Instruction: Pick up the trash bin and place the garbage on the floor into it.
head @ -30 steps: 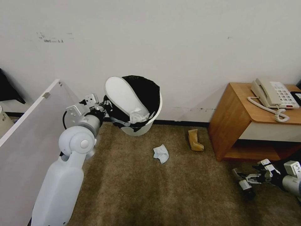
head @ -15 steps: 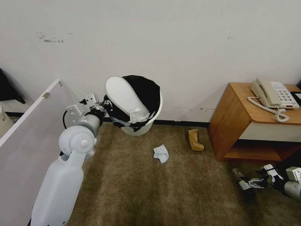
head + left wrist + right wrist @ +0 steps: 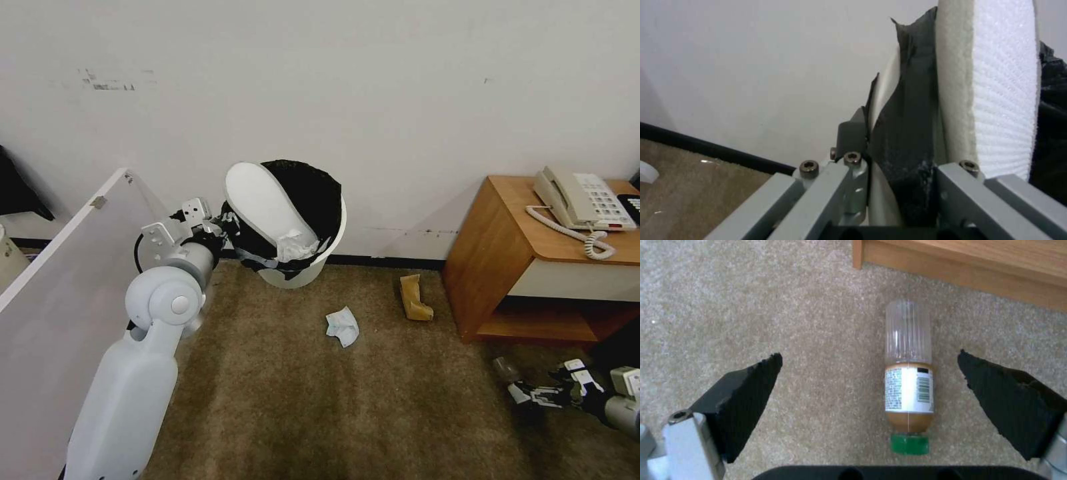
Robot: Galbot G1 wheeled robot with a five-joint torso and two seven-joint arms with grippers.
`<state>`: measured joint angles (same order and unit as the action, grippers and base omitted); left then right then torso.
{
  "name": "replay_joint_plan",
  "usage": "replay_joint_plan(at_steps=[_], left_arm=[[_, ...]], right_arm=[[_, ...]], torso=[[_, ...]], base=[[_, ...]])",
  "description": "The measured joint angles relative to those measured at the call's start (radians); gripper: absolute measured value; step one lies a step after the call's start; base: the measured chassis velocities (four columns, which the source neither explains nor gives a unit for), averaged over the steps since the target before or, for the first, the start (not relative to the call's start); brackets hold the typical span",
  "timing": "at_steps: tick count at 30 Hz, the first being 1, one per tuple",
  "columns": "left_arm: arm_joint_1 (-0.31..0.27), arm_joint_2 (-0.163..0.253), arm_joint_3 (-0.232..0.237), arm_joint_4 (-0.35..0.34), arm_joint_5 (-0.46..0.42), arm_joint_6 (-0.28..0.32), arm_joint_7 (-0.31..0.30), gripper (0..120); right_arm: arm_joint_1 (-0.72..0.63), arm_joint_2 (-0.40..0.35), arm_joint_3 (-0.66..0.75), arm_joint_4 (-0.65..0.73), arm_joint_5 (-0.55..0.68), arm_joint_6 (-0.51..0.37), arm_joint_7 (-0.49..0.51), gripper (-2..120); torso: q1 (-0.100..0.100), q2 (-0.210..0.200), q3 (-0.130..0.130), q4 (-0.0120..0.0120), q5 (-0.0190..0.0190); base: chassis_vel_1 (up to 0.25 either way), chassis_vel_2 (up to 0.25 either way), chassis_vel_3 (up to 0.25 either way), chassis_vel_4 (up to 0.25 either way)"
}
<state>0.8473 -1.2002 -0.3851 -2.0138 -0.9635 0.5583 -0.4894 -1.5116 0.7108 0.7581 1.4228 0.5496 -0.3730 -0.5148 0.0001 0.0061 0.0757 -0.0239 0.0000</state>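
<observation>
The right gripper (image 3: 869,373) hangs low over the carpet (image 3: 287,400) at about four o'clock in the head view, its black pads spread wide to either side of a plastic bottle (image 3: 909,373) without touching it. The left gripper (image 3: 889,186) is clamped on the rim of the trash bin (image 3: 313,267), pinching the black liner, and holds the bin off the floor at about eleven o'clock, tilted before the white wall (image 3: 373,87).

Beige-brown carpet runs to a black skirting strip; a wooden side table (image 3: 513,253) with a cream telephone (image 3: 580,200) stands at two o'clock.

A white slipper (image 3: 263,200) leans in the bin's mouth above a crumpled tissue (image 3: 297,245). The bottle lies on its side, clear-bodied, white-labelled, green-capped. Another tissue (image 3: 343,327) and tan crumpled paper (image 3: 415,298) lie mid-floor.

Since a second ago the right gripper has sunk lower and drawn toward five o'clock; the bin has barely moved.
</observation>
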Motion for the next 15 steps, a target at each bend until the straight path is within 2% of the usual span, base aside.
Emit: replay_joint_plan(at_steps=[15], left_arm=[[-0.002, -0.006, 0.006, 0.004, 0.003, 0.0, 0.0, 4]], right_arm=[[0.08, 0.061, -0.048, -0.062, -0.021, 0.009, -0.002, 100]], torso=[[0.0, 0.0, 0.0, 0.0, 0.0]], base=[[0.0, 0.0, 0.0, 0.0]])
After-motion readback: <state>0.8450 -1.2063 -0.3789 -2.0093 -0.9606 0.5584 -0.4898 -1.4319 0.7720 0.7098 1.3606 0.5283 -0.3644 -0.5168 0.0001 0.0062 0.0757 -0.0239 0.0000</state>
